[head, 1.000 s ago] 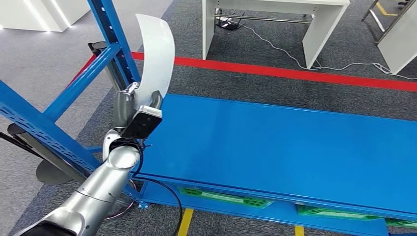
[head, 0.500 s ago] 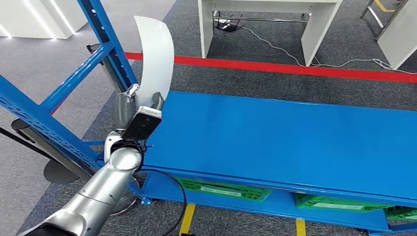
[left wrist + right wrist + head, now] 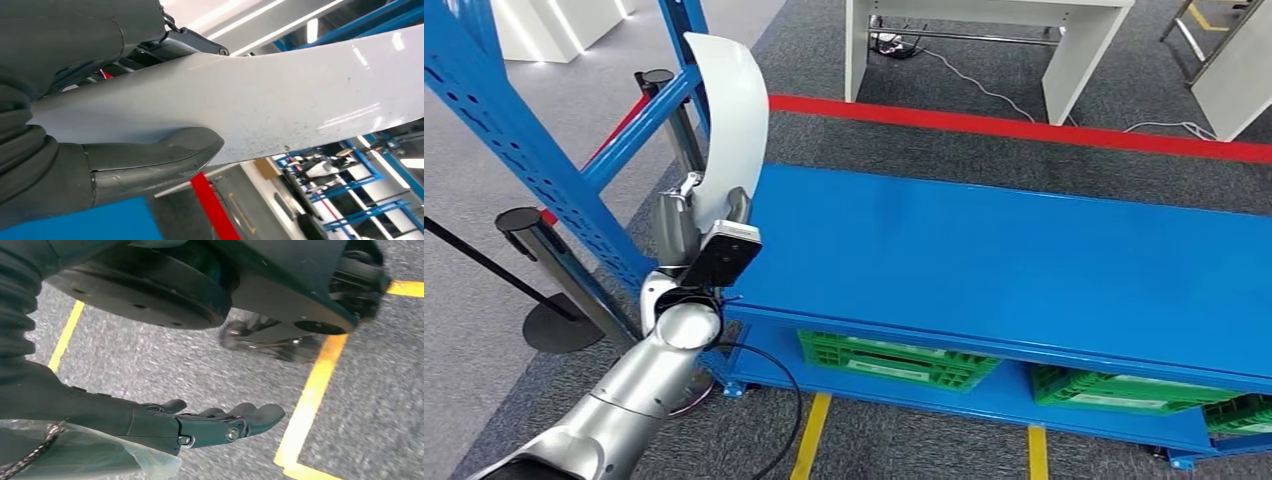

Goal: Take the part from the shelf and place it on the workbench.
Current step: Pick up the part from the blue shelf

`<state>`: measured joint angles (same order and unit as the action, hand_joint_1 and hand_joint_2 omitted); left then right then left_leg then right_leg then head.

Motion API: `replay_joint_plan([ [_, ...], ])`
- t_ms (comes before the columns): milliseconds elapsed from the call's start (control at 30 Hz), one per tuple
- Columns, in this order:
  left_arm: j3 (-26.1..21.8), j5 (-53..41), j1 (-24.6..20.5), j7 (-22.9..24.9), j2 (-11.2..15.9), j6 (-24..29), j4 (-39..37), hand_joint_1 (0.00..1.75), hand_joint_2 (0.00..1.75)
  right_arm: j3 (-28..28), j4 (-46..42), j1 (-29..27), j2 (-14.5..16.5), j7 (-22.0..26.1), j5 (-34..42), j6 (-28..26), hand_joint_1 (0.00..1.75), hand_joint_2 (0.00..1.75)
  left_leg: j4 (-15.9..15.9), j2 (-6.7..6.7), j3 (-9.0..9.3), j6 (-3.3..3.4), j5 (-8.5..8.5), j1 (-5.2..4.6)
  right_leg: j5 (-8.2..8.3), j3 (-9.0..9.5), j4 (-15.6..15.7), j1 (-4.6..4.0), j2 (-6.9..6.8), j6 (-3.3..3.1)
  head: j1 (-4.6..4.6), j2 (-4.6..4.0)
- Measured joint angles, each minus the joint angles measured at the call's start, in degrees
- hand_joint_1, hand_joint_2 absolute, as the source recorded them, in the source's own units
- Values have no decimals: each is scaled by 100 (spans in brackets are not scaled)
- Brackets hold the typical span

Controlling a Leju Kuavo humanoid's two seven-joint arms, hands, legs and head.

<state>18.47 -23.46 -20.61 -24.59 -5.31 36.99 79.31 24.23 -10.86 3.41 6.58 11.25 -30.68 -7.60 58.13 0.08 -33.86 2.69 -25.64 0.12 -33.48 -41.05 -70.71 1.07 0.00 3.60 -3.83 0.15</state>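
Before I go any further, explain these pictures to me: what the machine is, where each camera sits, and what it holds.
This is a wheeled humanoid robot with silver arms. The head view looks forward and down from high on its body: its left hand grips a curved white part upright, beside the blue workbench, whose top is bare. Green crates sit on the shelf beneath, and a blue rack stands to the left. The left wrist view, from behind that hand, shows the part close up against the thumb. The right wrist view looks at grey floor; the right hand hangs holding nothing, fingers loosely extended.
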Motion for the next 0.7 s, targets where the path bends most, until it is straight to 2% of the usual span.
replay_joint_plan([
  [33,-1,-10,3,0,-1,17,-14,175,175,3,0,0,0,1,-2,-1,0,175,5,1,-78,1,54,-10,-68,-12,-233,-1,0,5,0,0],
  [67,-1,-19,5,0,-1,30,-25,175,175,5,0,0,0,0,-4,-1,0,175,13,2,-155,-3,108,-17,-12,69,-277,-2,0,3,0,0],
  [100,-1,-35,7,0,-1,48,-34,175,175,8,0,2,-1,0,-10,-1,0,175,21,1,-228,-11,159,-21,130,255,-117,-2,0,-6,0,0],
  [133,-1,-52,7,0,-1,69,-40,175,175,9,0,6,-1,0,-16,-1,0,175,30,0,-289,-24,205,-24,274,524,210,-2,0,-21,0,0],
  [200,-3,-82,4,3,1,115,-44,175,175,12,0,27,-2,1,-34,-5,0,175,48,-1,-381,-71,293,-37,332,1089,997,-19,3,-55,-4,0],
  [233,-5,-91,2,7,2,130,-44,175,175,14,0,35,-1,2,-40,-10,0,175,51,0,-405,-100,339,-40,290,1244,1253,-33,5,-73,-4,0],
  [267,-7,-98,0,11,2,139,-45,175,175,15,0,41,1,3,-45,-14,0,175,46,3,-421,-133,388,-39,246,1305,1376,-50,7,-96,-6,0],
  [333,-7,-115,-2,25,5,150,-49,175,175,18,0,33,5,2,-52,-22,0,175,42,0,-442,-202,446,-27,315,1243,1406,-54,-3,-186,1,0],
  [367,-7,-125,-3,32,9,158,-51,175,175,21,0,33,8,3,-56,-25,0,175,91,-4,-471,-238,365,-20,368,1207,1411,-48,-13,-244,-2,0],
  [400,-7,-138,-5,42,14,168,-55,175,175,27,0,35,11,4,-61,-25,0,175,231,-9,-519,-272,185,-12,429,1162,1422,-38,-25,-303,-4,0],
  [433,-7,-153,-6,53,17,179,-62,175,175,34,0,40,15,5,-66,-23,0,175,479,-13,-584,-303,-91,1,492,1119,1426,-32,-37,-343,-7,0],
  [500,-7,-180,-7,73,20,193,-85,175,175,48,0,43,20,8,-74,-15,0,175,1176,-13,-704,-356,-633,22,615,967,1417,-36,-42,-378,-17,0],
  [533,-7,-187,-7,79,21,200,-99,175,175,53,0,41,22,8,-77,-13,0,175,1459,-13,-715,-376,-751,32,679,879,1408,-38,-43,-376,-18,0],
  [567,-7,-191,-7,81,23,206,-113,175,175,56,0,40,24,8,-79,-13,0,175,1596,-12,-663,-389,-736,41,738,787,1394,-39,-44,-370,-19,0],
  [600,-7,-194,-7,82,25,213,-124,175,175,59,0,40,24,8,-80,-14,0,175,1550,-12,-531,-394,-616,49,793,696,1375,-39,-44,-359,-20,0],
  [633,-7,-199,-9,83,25,217,-130,175,175,61,0,40,25,8,-81,-14,0,175,1314,-12,-310,-389,-461,56,843,612,1352,-39,-43,-344,-21,0],
  [667,-7,-208,-16,83,23,220,-134,175,175,63,-1,40,26,8,-81,-14,0,175,944,-12,-31,-374,-389,59,889,540,1326,-41,-41,-320,-22,0],
  [700,-7,-218,-25,83,18,222,-134,175,175,66,-1,40,30,8,-82,-14,0,175,542,-16,245,-348,-385,55,933,484,1304,-47,-38,-291,-18,0],
])
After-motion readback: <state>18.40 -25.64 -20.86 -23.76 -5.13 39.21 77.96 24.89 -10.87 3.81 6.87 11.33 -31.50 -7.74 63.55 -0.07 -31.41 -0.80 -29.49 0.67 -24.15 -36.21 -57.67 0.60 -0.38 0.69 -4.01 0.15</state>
